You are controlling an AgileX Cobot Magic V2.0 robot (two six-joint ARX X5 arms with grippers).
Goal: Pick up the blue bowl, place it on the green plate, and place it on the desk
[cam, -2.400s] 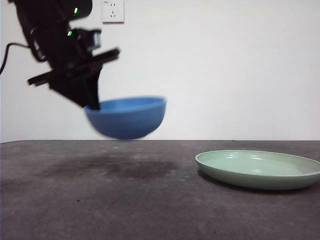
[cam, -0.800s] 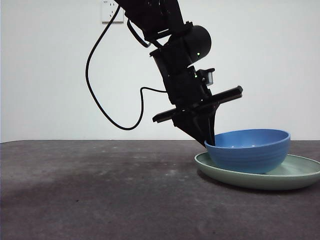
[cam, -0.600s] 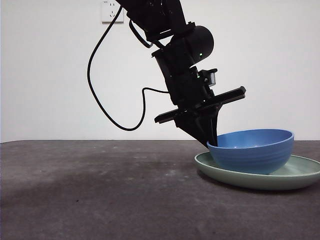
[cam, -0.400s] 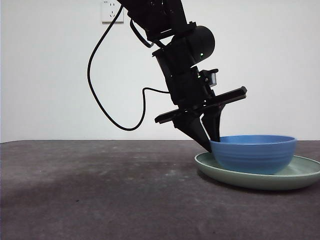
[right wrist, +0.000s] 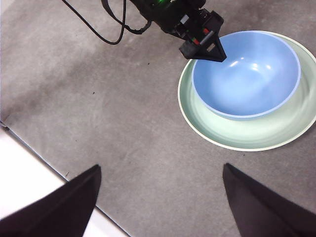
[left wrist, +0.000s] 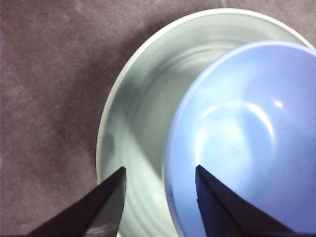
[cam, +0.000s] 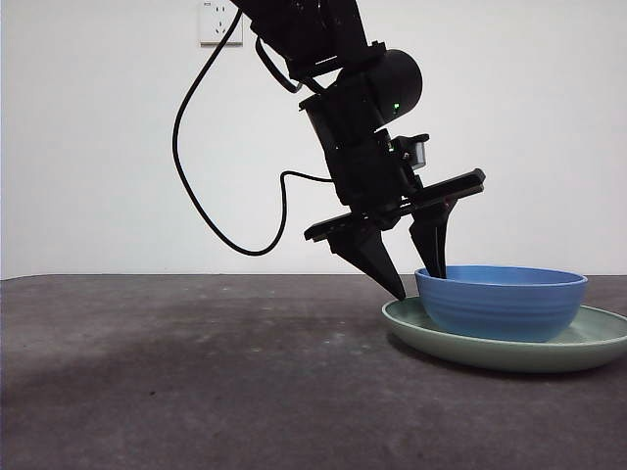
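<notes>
Desk (cam: pixel 196 392) fills the foreground, dark and mottled, bare on the near side of the left gripper (cam: pixel 423 284). Beyond that, the green plate (cam: pixel 598 345) lies flat on it, and the blue bowl (cam: pixel 502 304) now sits level inside the plate, shifted toward the gripper's side so its wall nearly meets the plate's rim there. Half a second ago the jaws were still pinched on the bowl's rim and the bowl sat tilted; since then they have spread, one jaw tip outside the wall over the plate, the other just inside above the bowl's hollow, neither pressing on the rim. The left wrist view confirms it: the bowl's rim runs between the two parted jaws with a gap on each side. So the bowl is released and the placing on the plate looks done. The right gripper (right wrist: pixel 158 202) waits well back, its jaws wide apart and holding nothing.
</notes>
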